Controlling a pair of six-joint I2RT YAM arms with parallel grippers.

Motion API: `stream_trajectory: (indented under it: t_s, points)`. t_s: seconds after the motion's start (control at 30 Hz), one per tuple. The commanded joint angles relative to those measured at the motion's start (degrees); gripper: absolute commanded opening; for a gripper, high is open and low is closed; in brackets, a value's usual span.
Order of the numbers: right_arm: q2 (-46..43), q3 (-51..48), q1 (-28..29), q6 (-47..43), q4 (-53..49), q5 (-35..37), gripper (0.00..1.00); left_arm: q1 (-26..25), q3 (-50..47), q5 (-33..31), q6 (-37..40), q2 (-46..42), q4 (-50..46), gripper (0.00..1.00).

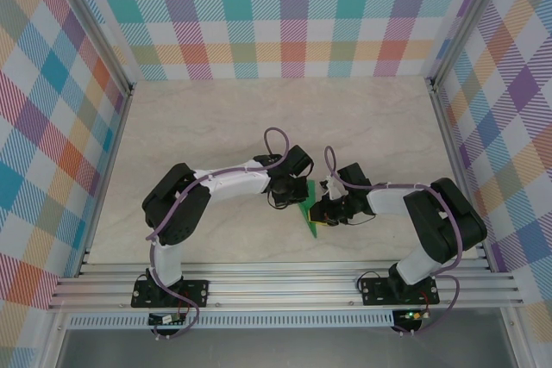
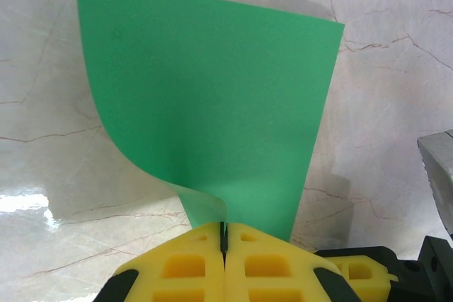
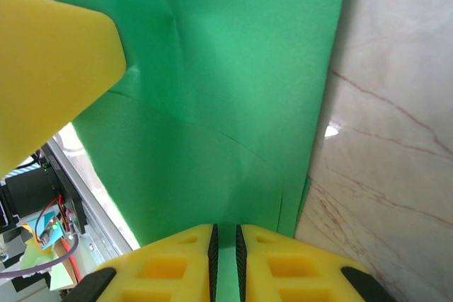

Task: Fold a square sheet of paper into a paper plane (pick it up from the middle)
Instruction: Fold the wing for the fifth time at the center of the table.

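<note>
The sheet of paper (image 1: 308, 209) is bright green and stands lifted between the two grippers near the table's front middle. In the left wrist view the paper (image 2: 212, 97) curls down into my left gripper (image 2: 224, 230), whose yellow jaws are shut on its lower edge. My left gripper (image 1: 298, 197) meets it from the left. The creased paper (image 3: 212, 104) lies face-on behind my right gripper (image 3: 225, 244), whose jaws stand a narrow gap apart with green showing through. My right gripper (image 1: 322, 210) is on its right side. A left finger (image 3: 49, 61) shows at the upper left.
The marble-patterned table top (image 1: 259, 127) is walled by plaid panels on three sides. An aluminium rail (image 1: 285, 286) with both arm bases runs along the near edge. Wiring and a small circuit board (image 3: 49, 235) sit by that rail.
</note>
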Motion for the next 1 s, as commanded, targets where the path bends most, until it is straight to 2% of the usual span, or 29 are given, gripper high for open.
stream_trajectory:
  t_s: [0.0,0.2,0.37,0.57,0.8,0.97]
  points:
    - [1.7,-0.8,0.7,-0.5,2.5,5.6,0.18,0.9,-1.1,-1.5,-1.3,-2.0,0.3,0.0]
    - [-0.8,-0.2,0.7,-0.3,1.3,5.9,0.21,1.0,-1.1,-0.7,-1.2,-1.3,1.1,0.0]
    - [-6.7,0.3,0.7,-0.6,-2.2,7.0,0.23,0.9,0.3,0.7,1.5,-0.3,-0.8,0.0]
    - [-13.4,-0.5,0.7,-2.3,-4.8,8.0,0.32,0.9,0.8,1.6,2.4,0.0,-1.1,0.0]
    - [-14.1,-1.5,2.8,-1.5,-1.4,6.3,0.41,0.8,1.1,2.0,2.2,0.0,-0.6,0.0]
    - [-12.2,-1.3,4.8,-0.4,0.7,7.5,0.42,0.8,1.2,2.2,2.0,-0.3,-0.4,0.0]
